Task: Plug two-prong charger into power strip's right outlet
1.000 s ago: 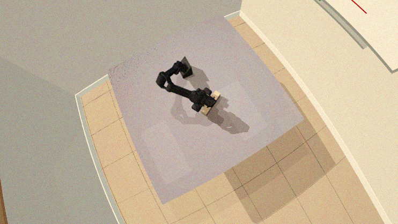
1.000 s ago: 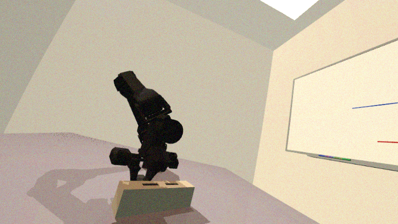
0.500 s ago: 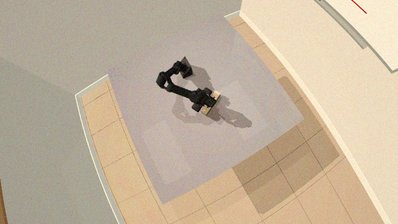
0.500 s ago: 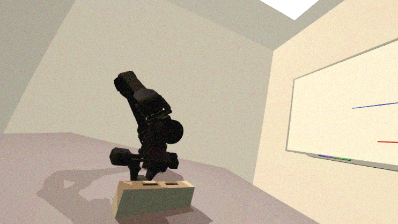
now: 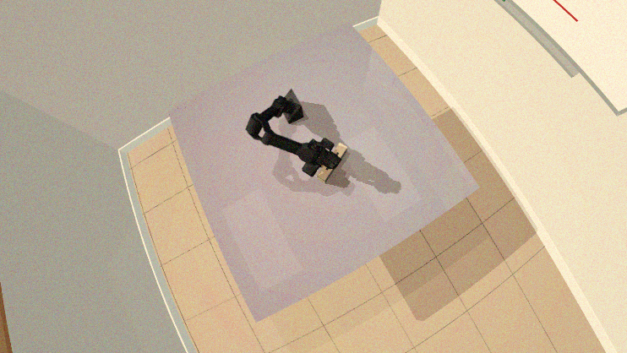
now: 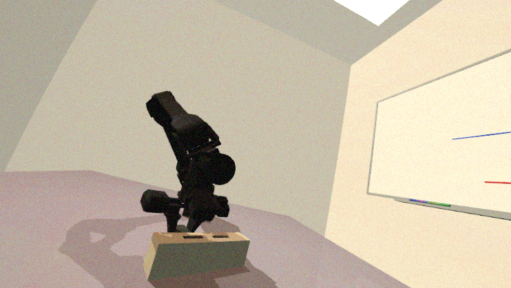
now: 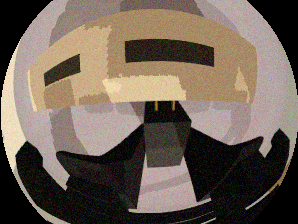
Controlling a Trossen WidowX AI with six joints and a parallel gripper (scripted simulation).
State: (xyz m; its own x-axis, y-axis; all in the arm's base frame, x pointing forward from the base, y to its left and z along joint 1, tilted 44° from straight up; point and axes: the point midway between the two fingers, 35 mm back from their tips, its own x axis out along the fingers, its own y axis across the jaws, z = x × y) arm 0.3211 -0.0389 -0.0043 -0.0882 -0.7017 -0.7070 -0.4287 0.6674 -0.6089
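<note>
The cream power strip shows two dark slots on top, a left slot and a right slot in the wrist view. My gripper is shut on the black charger. Two brass prongs stick out of the charger towards the strip, their tips at its near long edge in the wrist view, below the right slot. Both slots are empty. In the exterior view the fingertips are behind the strip's back top edge; whether the charger touches the strip is not clear.
The strip stands on a pale mauve table top. The black arm reaches over from its base and covers the strip's middle in the top view. Arm shadows fall around the strip. A whiteboard hangs on the wall.
</note>
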